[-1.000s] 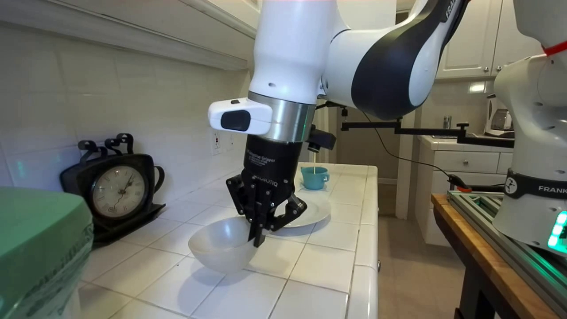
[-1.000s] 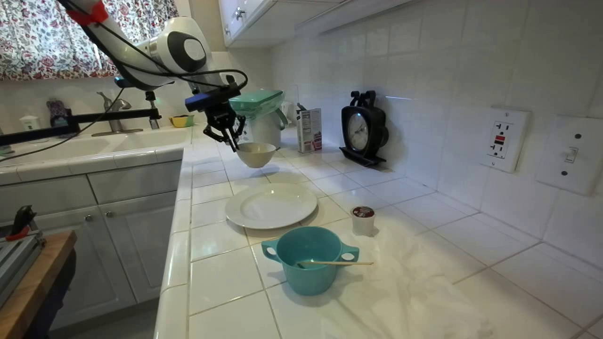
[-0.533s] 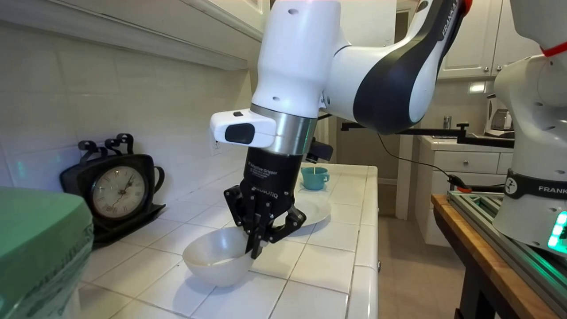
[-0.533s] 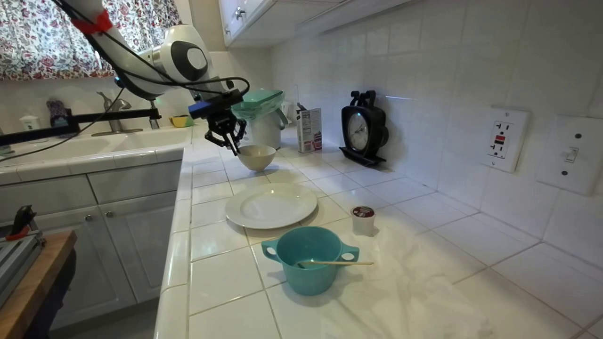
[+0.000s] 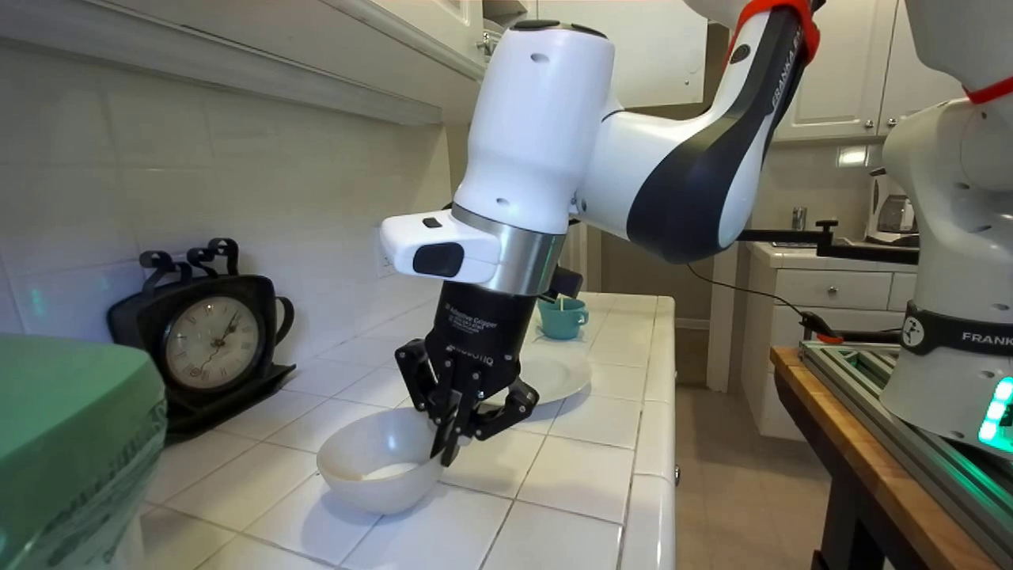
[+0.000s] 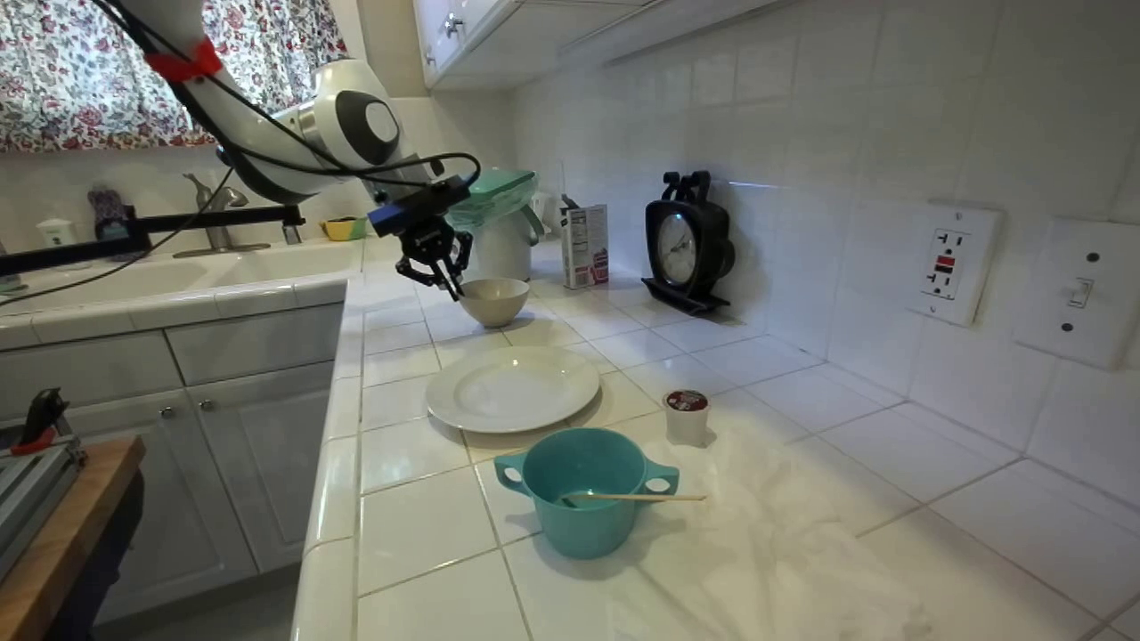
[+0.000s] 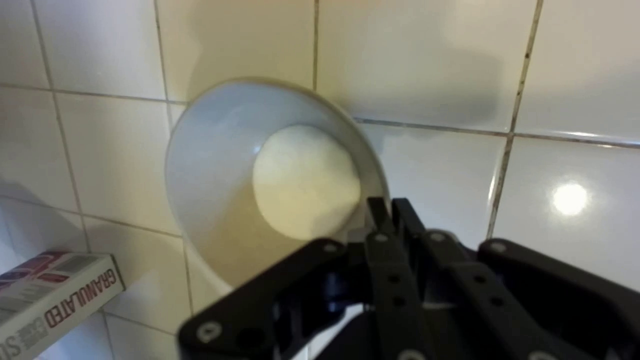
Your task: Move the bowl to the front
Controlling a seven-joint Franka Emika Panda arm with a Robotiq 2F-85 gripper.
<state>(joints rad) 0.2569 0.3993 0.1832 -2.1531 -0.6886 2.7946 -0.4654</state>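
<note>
The small pale bowl (image 5: 376,491) is low over the white tiled counter, slightly tilted; it also shows in an exterior view (image 6: 496,307) beyond the plate. In the wrist view the bowl (image 7: 210,165) fills the middle, with a pale round patch at its bottom. My gripper (image 5: 445,453) is shut on the bowl's rim, with one fingertip inside and one outside; it shows in the wrist view (image 7: 386,204) and in an exterior view (image 6: 458,290). Whether the bowl's base touches the tiles I cannot tell.
A flat white plate (image 6: 512,392), a turquoise cup (image 6: 588,525) with a stick and a small pod (image 6: 687,418) stand on the counter. A black clock (image 5: 210,340), a sugar box (image 6: 585,249) and a green-lidded bin (image 5: 71,427) stand near the bowl.
My gripper and the bowl have moved lower and slightly toward the clock's wall. The arm has tilted a little. The bowl has stayed in the gripper.
</note>
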